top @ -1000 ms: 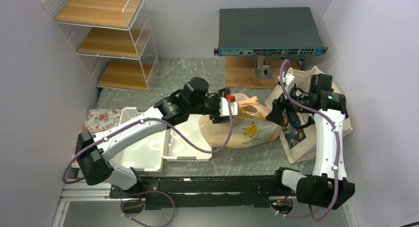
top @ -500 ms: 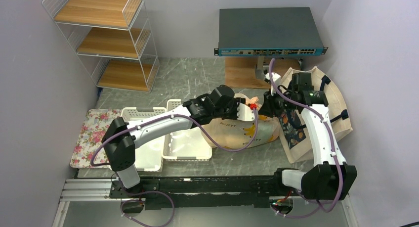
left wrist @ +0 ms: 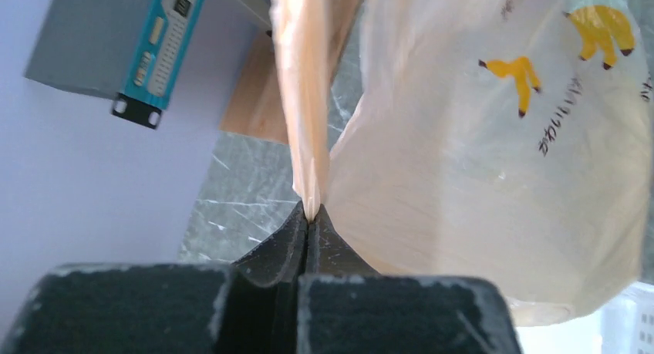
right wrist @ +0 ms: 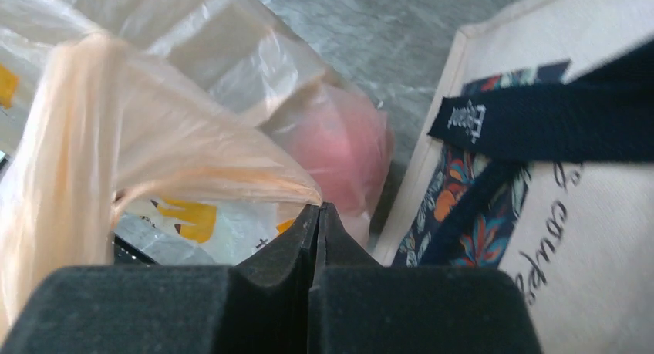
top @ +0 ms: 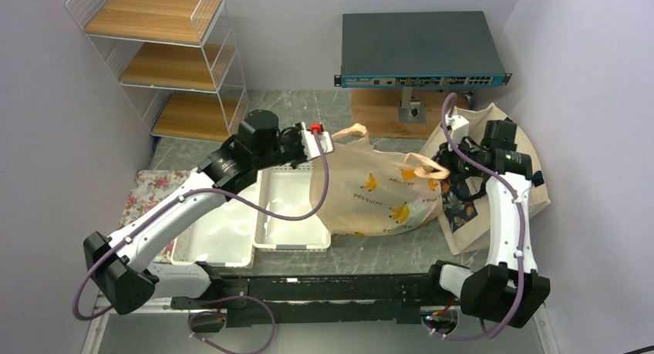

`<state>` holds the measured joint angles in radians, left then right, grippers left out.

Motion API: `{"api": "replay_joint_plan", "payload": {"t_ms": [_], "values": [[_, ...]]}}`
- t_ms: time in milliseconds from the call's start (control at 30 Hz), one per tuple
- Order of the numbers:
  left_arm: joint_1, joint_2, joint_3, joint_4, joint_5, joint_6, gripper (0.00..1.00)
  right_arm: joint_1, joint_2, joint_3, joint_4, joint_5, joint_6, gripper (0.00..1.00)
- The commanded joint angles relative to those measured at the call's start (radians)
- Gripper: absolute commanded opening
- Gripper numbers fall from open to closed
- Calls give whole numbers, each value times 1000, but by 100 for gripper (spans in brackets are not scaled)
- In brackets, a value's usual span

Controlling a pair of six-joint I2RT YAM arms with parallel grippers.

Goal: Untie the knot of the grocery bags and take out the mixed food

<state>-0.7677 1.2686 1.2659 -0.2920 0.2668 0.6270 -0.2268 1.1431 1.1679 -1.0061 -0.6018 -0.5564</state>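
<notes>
The grey stone table (top: pixel 308 115) is carrying everything, with a wire shelf (top: pixel 166 53) standing in the far left corner and a flat grey box (top: pixel 420 49) sitting at the back. On the right a canvas tote (top: pixel 463 237) is lying slumped, its dark strap (right wrist: pixel 540 123) trailing across the floral print. Just beside it, in the middle of the table, the plastic bag (top: pixel 378 196) (the one printed with little yellow bananas) is sitting with its top being stretched wide between the two arms. To its left two white bins (top: pixel 289 215) are sitting side by side, the nearer one just beside the bag, and a flowered tray (top: pixel 150 192) is peeking out beyond them. The left gripper (left wrist: pixel 310 215) is holding its jaws pressed together on a thin twisted strip of the bag's left handle (top: pixel 351 130). The right gripper (right wrist: pixel 318 211) is likewise pinching the right handle (top: pixel 423 166) at the tote's edge. A round pinkish-red thing (right wrist: pixel 339 146) is showing through the plastic just beyond the right gripper's tips.
</notes>
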Motion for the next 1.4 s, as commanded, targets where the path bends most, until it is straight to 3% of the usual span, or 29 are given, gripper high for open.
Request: {"api": "replay_joint_plan", "payload": {"t_ms": [0, 67, 167, 200, 300, 367, 433, 600, 700, 833, 933, 1067, 1367], "values": [[38, -40, -63, 74, 177, -39, 0, -78, 6, 55, -77, -92, -95, 0], [32, -36, -70, 79, 211, -38, 0, -78, 4, 83, -124, -188, -132, 5], [12, -19, -52, 58, 234, -24, 0, -51, -10, 114, -128, -293, -102, 62], [4, -21, -52, 57, 236, -3, 0, -37, -13, 128, -124, -309, -86, 71], [-13, -24, -56, 58, 227, 33, 0, -16, -17, 183, -143, -355, -58, 84], [-15, -18, -44, 42, 232, 37, 0, -16, -31, 203, -139, -367, -17, 87], [-15, -13, -34, 32, 236, 36, 0, -16, -60, 200, -110, -367, 36, 98], [-21, -11, -32, 40, 229, 26, 0, 40, -158, 102, 64, -280, 181, 100], [-20, -7, -21, 29, 220, 22, 0, 51, -228, 46, 105, -285, 178, 100], [-20, -5, -11, 9, 206, 15, 0, 51, -316, 54, 8, -296, 114, 100], [-20, -1, -19, 7, 196, 16, 0, 51, -331, 129, -107, -388, 108, 100], [-19, 10, -8, 3, 189, 17, 0, 59, -361, 100, -7, -383, 271, 100], [-2, 42, 18, -26, 194, -17, 0, 70, -310, 155, -251, -452, 65, 100]]}}
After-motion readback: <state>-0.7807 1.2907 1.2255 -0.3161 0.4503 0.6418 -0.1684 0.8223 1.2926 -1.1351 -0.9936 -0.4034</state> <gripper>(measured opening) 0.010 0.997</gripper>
